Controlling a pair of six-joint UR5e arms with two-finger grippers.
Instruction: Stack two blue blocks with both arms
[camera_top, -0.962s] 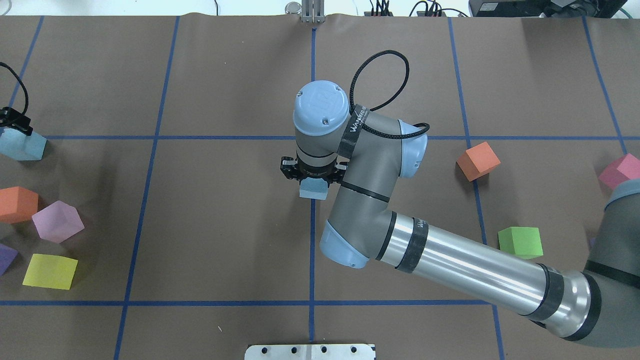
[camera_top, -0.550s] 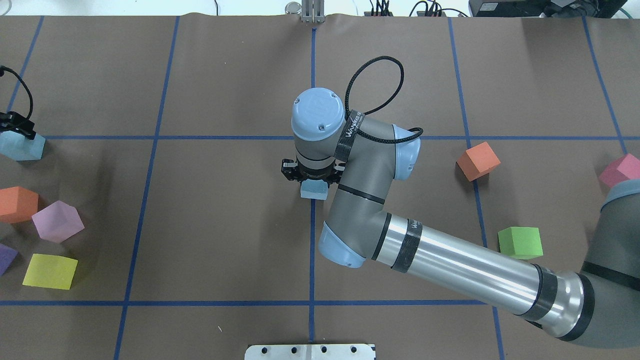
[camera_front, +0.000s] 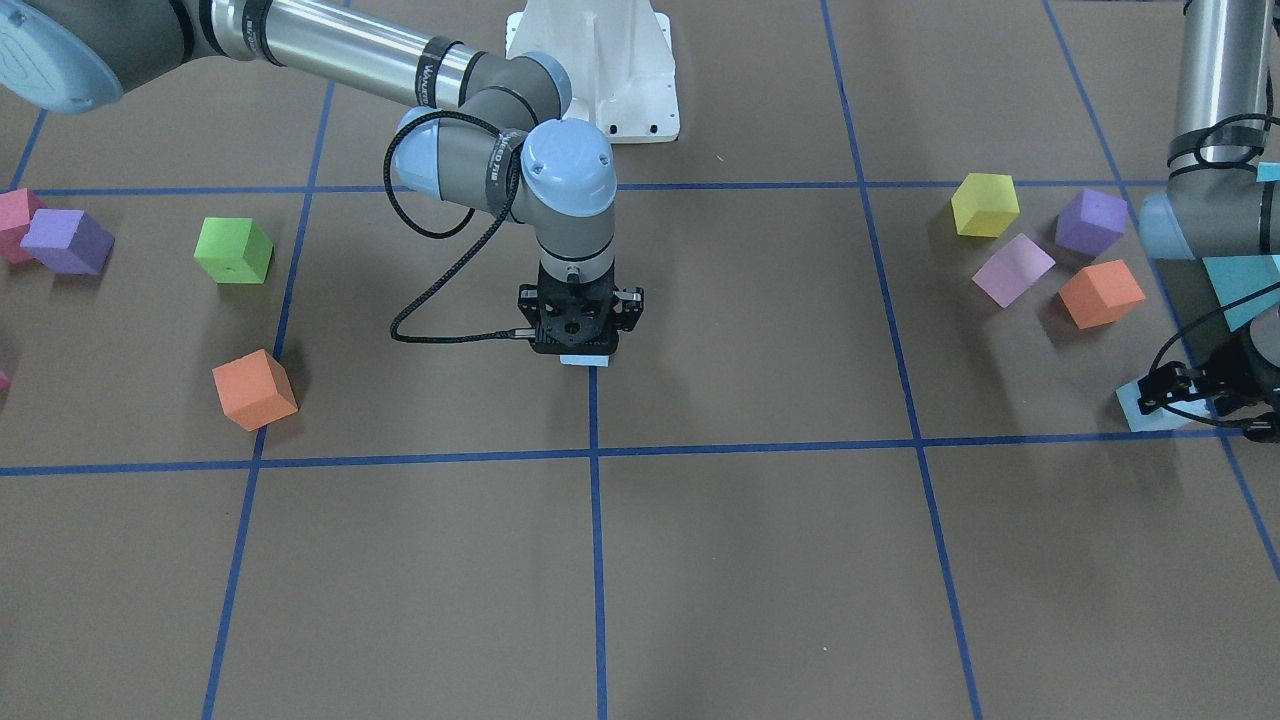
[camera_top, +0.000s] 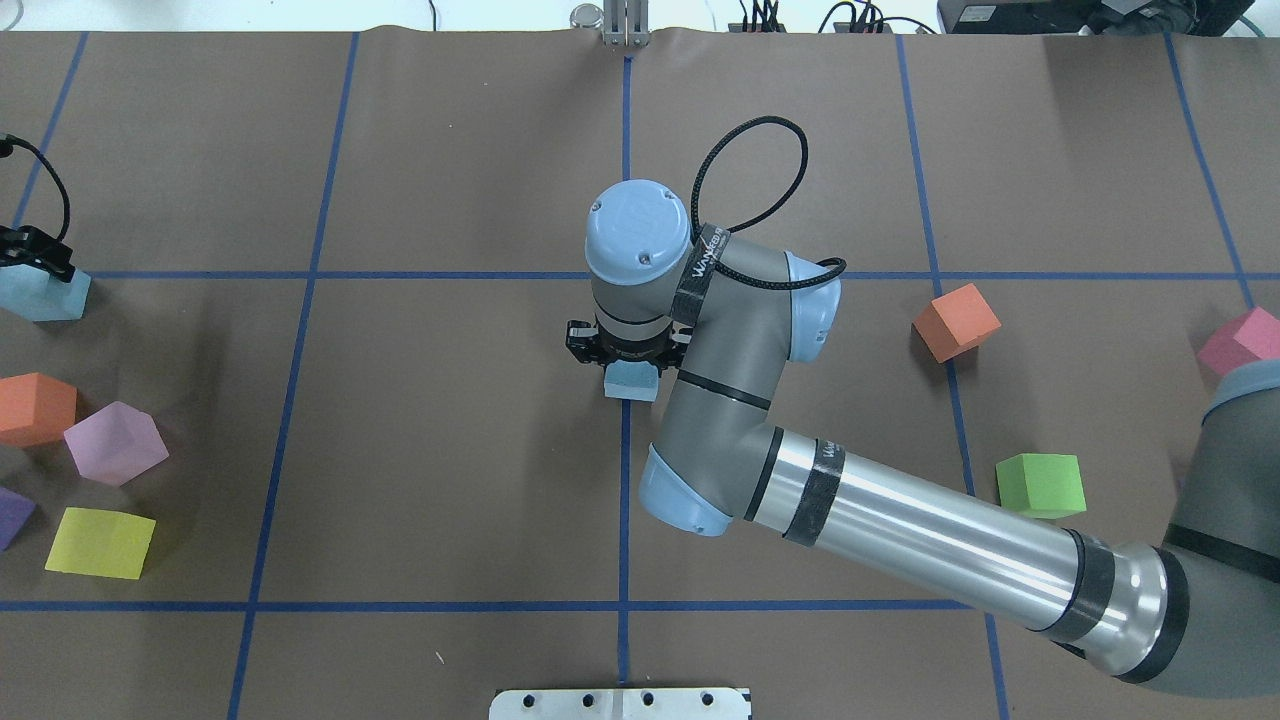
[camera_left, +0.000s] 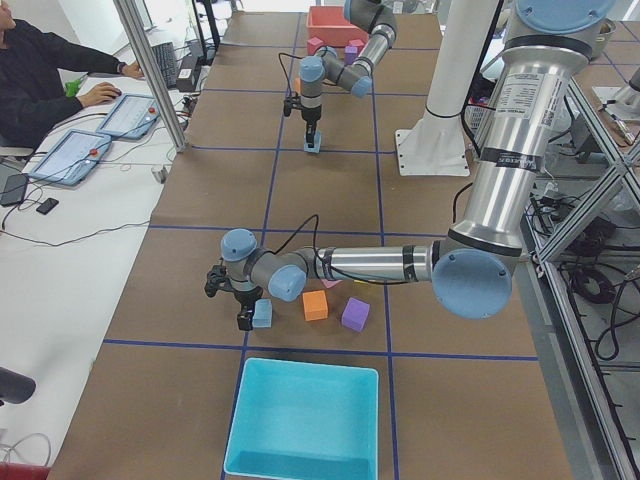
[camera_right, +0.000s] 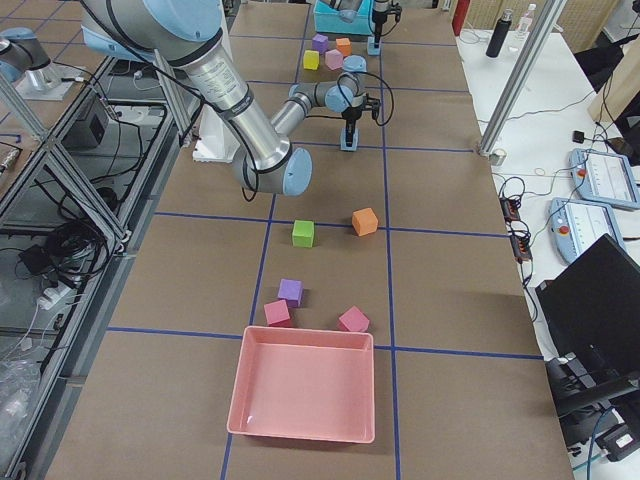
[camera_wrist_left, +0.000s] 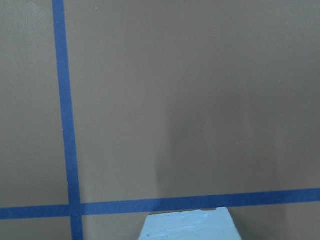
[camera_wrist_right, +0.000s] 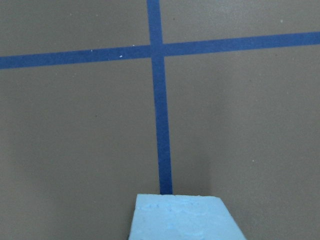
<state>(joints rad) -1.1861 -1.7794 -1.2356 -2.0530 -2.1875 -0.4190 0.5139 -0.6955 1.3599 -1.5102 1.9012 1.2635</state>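
Base placement, apparently. Your right end effector (camera_top: 628, 362) covers the centre blue block (camera_top: 630, 385), left end effector (camera_top: 40, 268) the outlying blue block (camera_top: 40, 298); grips indeterminate. Next: align squarely.

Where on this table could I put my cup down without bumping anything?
Bare brown paper lies between the middle blue block and the yellow cube, and along the row beyond the tape line. Crowded around the lilac cube at one end, the green cube at the other.
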